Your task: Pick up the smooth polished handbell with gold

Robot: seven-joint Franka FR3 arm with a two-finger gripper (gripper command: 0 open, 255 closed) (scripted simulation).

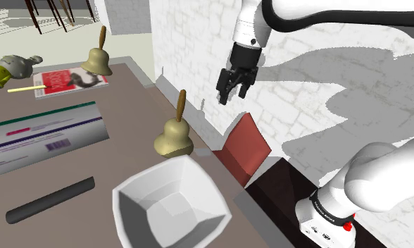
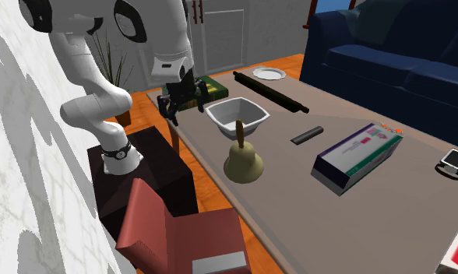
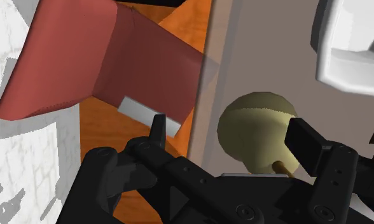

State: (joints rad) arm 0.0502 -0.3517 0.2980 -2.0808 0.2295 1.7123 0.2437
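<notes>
I see a grey-brown table [image 1: 128,98] carrying 2 upright handbells: the near handbell [image 1: 174,137] just beside a white bowl [image 1: 169,204], the far handbell [image 1: 98,62] by a red booklet [image 1: 68,79]. A flat box [image 1: 44,134] and a dark bar [image 1: 51,199] lie alongside.

In the wrist view I lose most of the handbell's [image 3: 252,127] handle behind the gripper [image 3: 233,135]. In the shoulder view the white bowl [image 1: 205,190] runs off the edge at six o'clock, the box [image 1: 44,135] at nine.
</notes>
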